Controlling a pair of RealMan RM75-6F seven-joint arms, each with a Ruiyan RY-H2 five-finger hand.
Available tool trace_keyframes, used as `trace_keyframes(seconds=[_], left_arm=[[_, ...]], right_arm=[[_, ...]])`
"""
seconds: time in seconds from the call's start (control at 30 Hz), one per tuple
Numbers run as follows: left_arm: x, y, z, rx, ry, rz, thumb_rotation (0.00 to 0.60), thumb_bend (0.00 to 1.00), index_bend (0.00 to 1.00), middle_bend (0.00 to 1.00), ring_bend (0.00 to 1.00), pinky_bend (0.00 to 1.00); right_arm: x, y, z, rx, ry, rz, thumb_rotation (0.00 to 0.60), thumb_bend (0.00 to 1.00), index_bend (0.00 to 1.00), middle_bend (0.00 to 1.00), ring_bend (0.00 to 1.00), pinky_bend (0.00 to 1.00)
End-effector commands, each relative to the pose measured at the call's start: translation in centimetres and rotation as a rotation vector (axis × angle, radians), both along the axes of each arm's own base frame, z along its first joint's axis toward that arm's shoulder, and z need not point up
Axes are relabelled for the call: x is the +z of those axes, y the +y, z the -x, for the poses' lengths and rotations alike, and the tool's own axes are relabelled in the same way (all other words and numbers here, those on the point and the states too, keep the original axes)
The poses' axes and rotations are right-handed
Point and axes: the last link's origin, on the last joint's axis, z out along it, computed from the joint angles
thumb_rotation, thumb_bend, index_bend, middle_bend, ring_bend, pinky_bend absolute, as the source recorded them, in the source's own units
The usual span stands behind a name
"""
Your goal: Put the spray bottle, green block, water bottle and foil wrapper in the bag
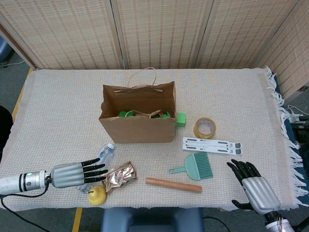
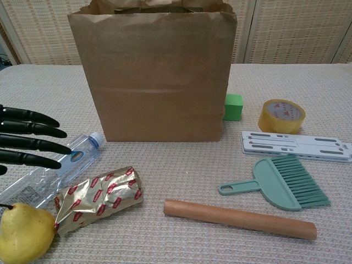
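A brown paper bag (image 1: 137,121) (image 2: 157,77) stands open mid-table with green things showing inside. The green block (image 1: 181,119) (image 2: 233,106) lies just right of the bag. A clear water bottle (image 1: 102,155) (image 2: 71,159) lies at the front left, with the gold foil wrapper (image 1: 119,177) (image 2: 99,198) beside it. My left hand (image 1: 75,174) (image 2: 27,143) hovers flat over the bottle's lower half, fingers spread and pointing right, holding nothing. My right hand (image 1: 253,186) hovers open at the front right.
A yellow pear (image 1: 97,195) (image 2: 25,234) lies beside the wrapper. A wooden rolling pin (image 1: 174,184), a teal hand brush (image 1: 195,167), a white flat stand (image 1: 212,145) and a tape roll (image 1: 204,127) lie right of the bag. A fringed edge (image 1: 282,121) bounds the cloth.
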Motion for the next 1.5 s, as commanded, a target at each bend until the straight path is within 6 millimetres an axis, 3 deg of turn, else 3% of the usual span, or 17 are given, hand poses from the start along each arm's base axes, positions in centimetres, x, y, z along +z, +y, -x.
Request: trace_keyframes(seconds=[0.03,0.37,0.77,1.5], left_arm=[[-2.0,0.4,-1.1,-0.029,0.03,0.015,0.6,0.39,0.0,0.0,0.0,0.12],[-3.7,2.8,-1.3,-0.025,0.115,-0.047,0.6,0.39,0.0,0.0,0.0,0.1],[-5.6,3.4,-0.9,-0.045,0.158,-0.057,0.6,0.39,0.0,0.0,0.0,0.1],[-4.2,7.1,-0.8,-0.049,0.226,-0.219,0.6,0.39,0.0,0.0,0.0,0.07]], right_arm=[[0.0,0.0,0.0,0.0,-0.001,0.001,0.6,0.06,0.0,0.0,0.0,0.0],[-0.1,-0.2,0.3,-0.01,0.001,-0.008,0.6,0.06,0.0,0.0,0.0,0.0],[-0.4,-0.4,0.4,-0.026,0.006,-0.02,0.6,0.06,0.0,0.0,0.0,0.0],[-0.5,-0.7,0.8,-0.046,0.011,-0.033,0.6,0.06,0.0,0.0,0.0,0.0]])
